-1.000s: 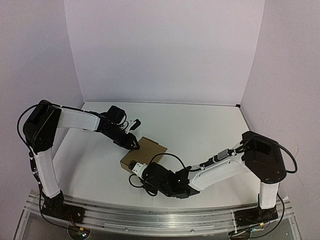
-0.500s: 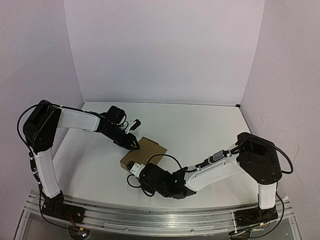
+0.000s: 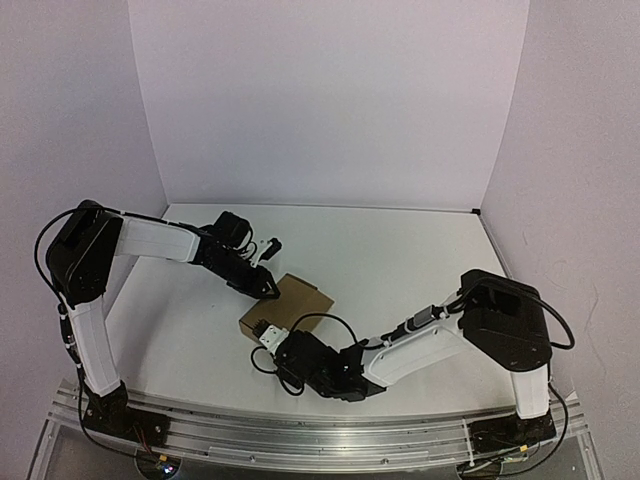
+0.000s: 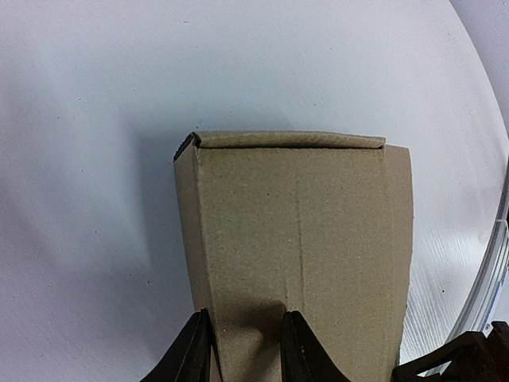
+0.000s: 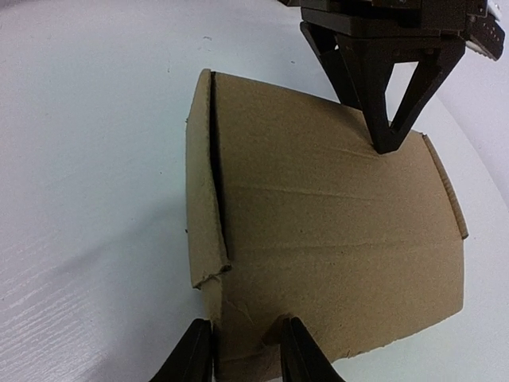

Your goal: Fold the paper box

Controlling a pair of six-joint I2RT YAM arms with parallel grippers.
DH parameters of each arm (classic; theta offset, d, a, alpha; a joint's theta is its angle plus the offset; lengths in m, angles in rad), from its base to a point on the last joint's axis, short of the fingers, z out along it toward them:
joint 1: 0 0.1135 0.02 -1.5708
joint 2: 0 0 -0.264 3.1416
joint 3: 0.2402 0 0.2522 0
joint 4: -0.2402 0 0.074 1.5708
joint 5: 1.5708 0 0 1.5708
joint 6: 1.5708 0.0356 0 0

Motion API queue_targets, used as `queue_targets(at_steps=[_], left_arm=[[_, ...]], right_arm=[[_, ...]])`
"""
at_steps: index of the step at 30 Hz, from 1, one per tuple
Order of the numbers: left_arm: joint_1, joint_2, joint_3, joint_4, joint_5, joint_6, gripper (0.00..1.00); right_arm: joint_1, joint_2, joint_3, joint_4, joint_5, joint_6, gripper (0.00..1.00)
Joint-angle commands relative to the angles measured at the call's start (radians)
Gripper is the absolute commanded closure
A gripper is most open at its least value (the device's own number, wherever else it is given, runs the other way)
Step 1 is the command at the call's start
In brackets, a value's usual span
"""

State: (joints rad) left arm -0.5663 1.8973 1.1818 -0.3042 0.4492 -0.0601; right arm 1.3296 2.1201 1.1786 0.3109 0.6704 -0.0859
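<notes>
White tabletop (image 3: 400, 250), pale lilac back wall (image 3: 330, 100), matching side walls (image 3: 70, 100), metal rail (image 3: 300, 432) along near edge, soft even light.

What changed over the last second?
The right arm swung its upper part leftward, toward the left arm. The right hand stayed at the box's near edge. Nothing was taken hold of or let go. The left arm, the left hand at the far edge, and the box stayed put.
</notes>
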Motion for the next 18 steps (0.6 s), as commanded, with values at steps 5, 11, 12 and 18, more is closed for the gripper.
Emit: queue_targets(at_steps=[5, 11, 12, 18], left_arm=[[-0.012, 0.019, -0.045, -0.094, -0.024, -0.001, 0.71], [-0.012, 0.021, -0.046, -0.093, -0.024, -0.003, 0.71], [-0.012, 0.020, -0.045, -0.092, -0.024, -0.003, 0.71], [-0.012, 0.018, -0.048, -0.091, -0.027, 0.007, 0.72]], right_arm=[[-0.006, 0.067, 0.038, 0.100, -0.067, 0.146, 0.66], [-0.005, 0.078, 0.032, 0.136, -0.123, 0.153, 0.65], [-0.006, 0.081, 0.032, 0.142, -0.141, 0.152, 0.64], [-0.006, 0.044, 0.000, 0.156, -0.173, 0.169, 0.62]])
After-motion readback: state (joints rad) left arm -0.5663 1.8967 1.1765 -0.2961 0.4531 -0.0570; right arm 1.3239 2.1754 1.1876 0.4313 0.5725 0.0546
